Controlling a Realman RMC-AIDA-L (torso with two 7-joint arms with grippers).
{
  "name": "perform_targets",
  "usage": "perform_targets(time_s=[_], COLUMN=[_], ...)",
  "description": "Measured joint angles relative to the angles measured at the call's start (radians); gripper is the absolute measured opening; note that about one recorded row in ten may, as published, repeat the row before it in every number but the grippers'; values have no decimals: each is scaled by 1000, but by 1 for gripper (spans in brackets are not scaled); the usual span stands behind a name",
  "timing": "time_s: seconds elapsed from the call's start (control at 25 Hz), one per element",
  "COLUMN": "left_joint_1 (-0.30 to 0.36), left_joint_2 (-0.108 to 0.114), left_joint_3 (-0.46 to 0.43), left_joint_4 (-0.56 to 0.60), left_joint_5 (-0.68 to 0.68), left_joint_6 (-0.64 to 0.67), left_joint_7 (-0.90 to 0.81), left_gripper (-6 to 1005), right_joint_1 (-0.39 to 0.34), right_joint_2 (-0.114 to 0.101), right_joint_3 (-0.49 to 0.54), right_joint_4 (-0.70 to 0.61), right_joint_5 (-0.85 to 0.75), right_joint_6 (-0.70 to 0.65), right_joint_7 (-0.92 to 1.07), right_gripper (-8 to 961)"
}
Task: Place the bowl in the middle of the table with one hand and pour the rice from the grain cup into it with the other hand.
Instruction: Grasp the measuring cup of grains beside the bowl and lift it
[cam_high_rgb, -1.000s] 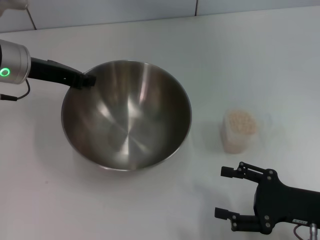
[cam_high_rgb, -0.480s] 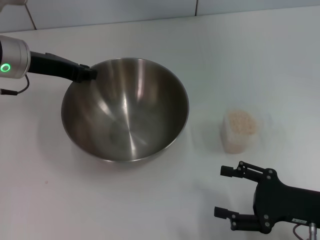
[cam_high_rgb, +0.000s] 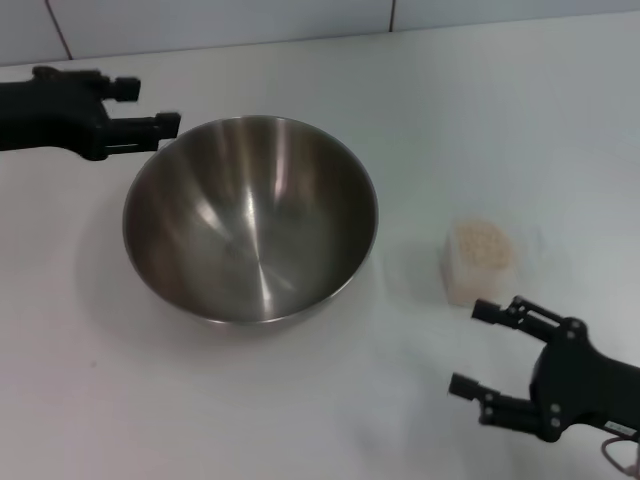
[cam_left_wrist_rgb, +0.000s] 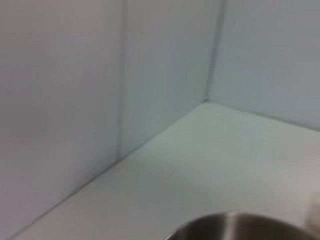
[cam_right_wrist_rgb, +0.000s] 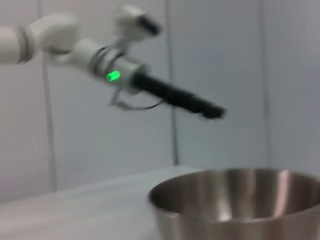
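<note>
- Bowl (cam_high_rgb: 250, 218) sits upright on the table (cam_high_rgb: 480, 110), just beside the left gripper (cam_high_rgb: 148, 107) and well apart from the right gripper (cam_high_rgb: 478, 348).
- We see the left gripper at the bowl's far-left rim, fingers spread, nothing between them, clear of the steel.
- In the right wrist view the left gripper (cam_right_wrist_rgb: 212, 112) hangs above the bowl (cam_right_wrist_rgb: 235, 200), not touching it.
- Left wrist view shows mostly walls, with bare table, a sliver of bowl rim (cam_left_wrist_rgb: 240, 227) and the cup's edge.
- Grain cup (cam_high_rgb: 478, 260) stands upright, full of rice (cam_high_rgb: 479, 243), just ahead of the right gripper's fingertips, apart from them.
- Right gripper is low at the near edge, fingers spread wide, empty.
- Cup is on the bowl's right side, a clear gap between them.
</note>
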Motion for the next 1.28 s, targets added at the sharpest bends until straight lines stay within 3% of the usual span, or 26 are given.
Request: perform_targets(time_s=[0.12, 0.24, 0.48, 0.88, 1.28], left_joint_1=[173, 203, 254, 201, 176], left_joint_2=[6, 9, 8, 3, 4], left_joint_3=[-6, -17, -27, -26, -27], left_joint_4=[68, 67, 53, 38, 26], left_joint_5=[-144, -138, -87, -17, -2], left_joint_6=[132, 165, 174, 173, 172], left_joint_7=[195, 223, 245, 205, 199], left_gripper=[582, 671, 810, 810, 811], right_joint_1=[-56, -77, -89, -23, 41], right_joint_2=[25, 34, 35, 32, 32], right_joint_3=[139, 219, 552, 591, 587], right_joint_4=[13, 42, 243, 274, 297], right_joint_5=[0, 0, 0, -1, -6], right_joint_6=[-46, -63, 19, 208, 309], right_joint_7=[-104, -168, -369, -354, -341], right_gripper=[774, 771, 766, 757, 748])
